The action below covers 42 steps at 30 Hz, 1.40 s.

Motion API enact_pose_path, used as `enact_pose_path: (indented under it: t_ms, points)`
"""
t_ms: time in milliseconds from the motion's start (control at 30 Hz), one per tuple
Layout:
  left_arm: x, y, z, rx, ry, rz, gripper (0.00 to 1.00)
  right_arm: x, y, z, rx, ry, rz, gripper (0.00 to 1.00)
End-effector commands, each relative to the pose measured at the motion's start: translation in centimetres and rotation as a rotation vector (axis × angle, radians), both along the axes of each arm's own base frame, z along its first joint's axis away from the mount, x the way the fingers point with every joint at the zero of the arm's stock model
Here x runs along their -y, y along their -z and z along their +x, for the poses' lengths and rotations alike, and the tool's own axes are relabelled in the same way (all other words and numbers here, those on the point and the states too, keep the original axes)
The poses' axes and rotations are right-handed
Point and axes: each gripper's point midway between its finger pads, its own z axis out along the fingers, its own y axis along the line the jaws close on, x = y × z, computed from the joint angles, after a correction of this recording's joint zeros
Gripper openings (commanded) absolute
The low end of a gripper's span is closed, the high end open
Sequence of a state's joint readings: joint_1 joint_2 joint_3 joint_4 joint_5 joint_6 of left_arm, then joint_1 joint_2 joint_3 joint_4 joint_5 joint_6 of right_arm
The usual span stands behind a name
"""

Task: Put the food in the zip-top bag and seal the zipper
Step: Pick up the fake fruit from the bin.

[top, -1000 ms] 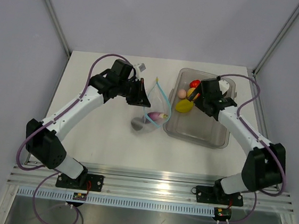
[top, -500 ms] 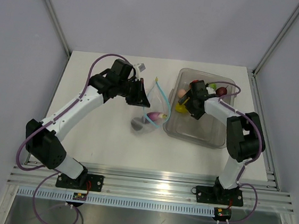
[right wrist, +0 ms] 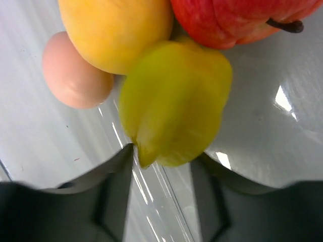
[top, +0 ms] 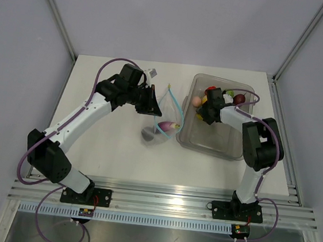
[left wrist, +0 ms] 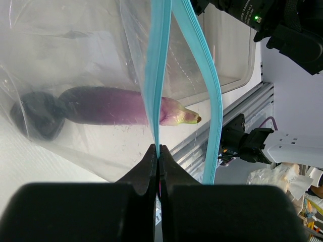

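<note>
Right gripper [right wrist: 161, 176] shifted (two foods [left wrist: 111, 106] bagged)

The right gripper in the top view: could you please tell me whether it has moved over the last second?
Yes: the right gripper has shifted left, towards the grey translucent plastic bin's left wall.

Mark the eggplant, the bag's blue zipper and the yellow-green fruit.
eggplant [left wrist: 111, 105]: left wrist view, mid purple body
zipper [left wrist: 155, 75]: left wrist view, left-hand strip
yellow-green fruit [right wrist: 171, 101]: right wrist view, its centre
</note>
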<state>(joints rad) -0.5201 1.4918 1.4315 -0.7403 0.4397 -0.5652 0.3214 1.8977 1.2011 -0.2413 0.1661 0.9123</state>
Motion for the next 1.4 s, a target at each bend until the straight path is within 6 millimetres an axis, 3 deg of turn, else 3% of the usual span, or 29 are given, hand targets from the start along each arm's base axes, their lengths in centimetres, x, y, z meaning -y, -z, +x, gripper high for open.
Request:
enact_pose_path:
  t_ms: [0,67,267,300,433,567,733,967,1033,1133,1233,1367]
  points:
    - [0.1,-1.9,0.0,0.068,0.012,-0.024,0.0,1.1,-1.8,0.0,0.058,0.024,-0.019,0.5]
    - [0.2,-1.9,0.1,0.066,0.012,-0.028,0.0,1.6,-2.4,-0.5,0.069,0.025,-0.039,0.45]
    - [0.5,-1.4,0.5,0.06,0.013,-0.028,0.0,2.8,-4.8,-2.9,0.105,-0.02,-0.082,0.44]
    - [0.5,-1.3,0.5,0.057,0.014,-0.029,0.0,2.9,-5.4,-3.1,0.115,-0.032,-0.087,0.47]
    - [0.6,-1.1,0.6,0.056,0.016,-0.029,0.0,3.6,-5.7,-3.5,0.094,-0.089,-0.166,0.85]
    - [0.6,-1.2,0.5,0.055,0.019,-0.033,0.0,4.2,-5.4,-2.6,0.067,-0.117,-0.197,0.9]
    - [0.3,-1.1,0.4,0.057,0.016,-0.018,0.0,4.7,-3.2,-0.6,-0.035,-0.138,-0.229,0.92]
    - [0.1,-1.2,0.3,0.063,0.017,-0.007,0.0,5.7,-0.2,0.3,-0.099,-0.126,-0.223,0.83]
    - [0.1,-1.1,0.3,0.061,0.018,-0.007,0.0,5.7,-0.1,0.3,-0.094,-0.13,-0.214,0.72]
    - [0.0,-1.1,0.2,0.062,0.017,-0.006,0.0,5.7,-1.3,0.0,-0.073,-0.119,-0.207,0.53]
    - [0.2,-1.0,0.3,0.056,0.018,-0.01,0.0,5.9,-3.3,-0.7,-0.031,-0.122,-0.203,0.41]
    - [0.4,-0.8,0.5,0.053,0.018,-0.013,0.0,6.1,-6.5,-2.7,0.02,-0.145,-0.197,0.39]
